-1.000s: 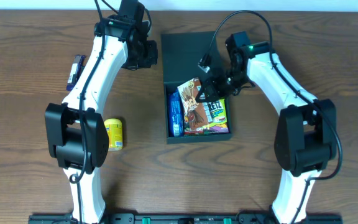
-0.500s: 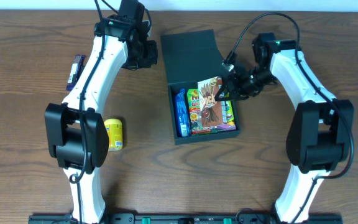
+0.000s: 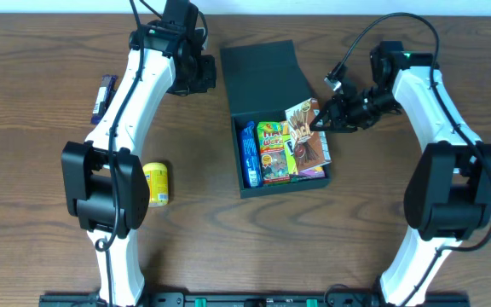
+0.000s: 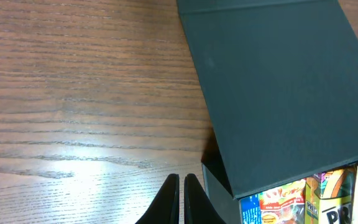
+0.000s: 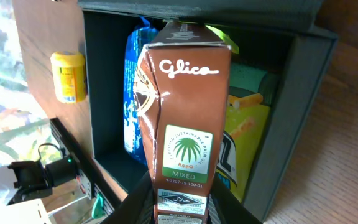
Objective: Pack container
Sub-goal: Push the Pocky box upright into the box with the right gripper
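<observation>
Right fingers (image 5: pixel 232 208) around Glico box (image 5: pixel 185 112) (brown)

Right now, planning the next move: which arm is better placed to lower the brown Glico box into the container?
Right. The right gripper holds the brown Glico box over the right side of the container; the left gripper is shut, empty, beside the lid.

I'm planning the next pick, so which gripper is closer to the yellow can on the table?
Left. The left gripper is farther back than the yellow can, beside the container. The right gripper is over the container's right side, holding a brown snack box.
</observation>
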`<state>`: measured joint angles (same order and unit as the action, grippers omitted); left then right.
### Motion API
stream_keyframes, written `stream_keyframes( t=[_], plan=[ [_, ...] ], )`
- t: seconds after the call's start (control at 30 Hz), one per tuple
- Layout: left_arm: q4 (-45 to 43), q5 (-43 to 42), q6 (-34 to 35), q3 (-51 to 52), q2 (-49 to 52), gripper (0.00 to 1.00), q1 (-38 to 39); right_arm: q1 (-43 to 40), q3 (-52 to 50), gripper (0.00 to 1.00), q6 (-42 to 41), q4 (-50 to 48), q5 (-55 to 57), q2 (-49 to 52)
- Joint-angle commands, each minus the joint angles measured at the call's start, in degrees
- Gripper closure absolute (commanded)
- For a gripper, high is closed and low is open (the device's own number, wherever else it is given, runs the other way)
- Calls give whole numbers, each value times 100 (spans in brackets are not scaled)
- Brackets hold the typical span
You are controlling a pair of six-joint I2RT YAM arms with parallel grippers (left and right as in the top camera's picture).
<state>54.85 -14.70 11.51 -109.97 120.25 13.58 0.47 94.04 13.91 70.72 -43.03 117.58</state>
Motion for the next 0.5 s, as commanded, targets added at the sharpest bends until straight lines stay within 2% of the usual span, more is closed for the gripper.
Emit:
stream_keyframes(
  t=[0.0, 0.03, 0.1, 0.27, 0.47],
  plan=[
    [-11, -31, -125, -92, 81, 94, -28, -28, 142, 76, 136, 13, -22, -186],
    [-9, -31, -125, -92, 81, 94, -28, -28, 142, 75, 133, 24, 72, -186],
    [-9, -31, -125, -92, 81, 94, -28, -28, 142, 62, 133, 72, 271, -186],
    [-4, -33, -125, -92, 81, 94, -28, -28, 142, 52, -181, 90, 881, -186],
    [-4, -33, -125, -92, 81, 94, -26, -28, 144, 40, -210, 83, 1027, -186]
  ],
)
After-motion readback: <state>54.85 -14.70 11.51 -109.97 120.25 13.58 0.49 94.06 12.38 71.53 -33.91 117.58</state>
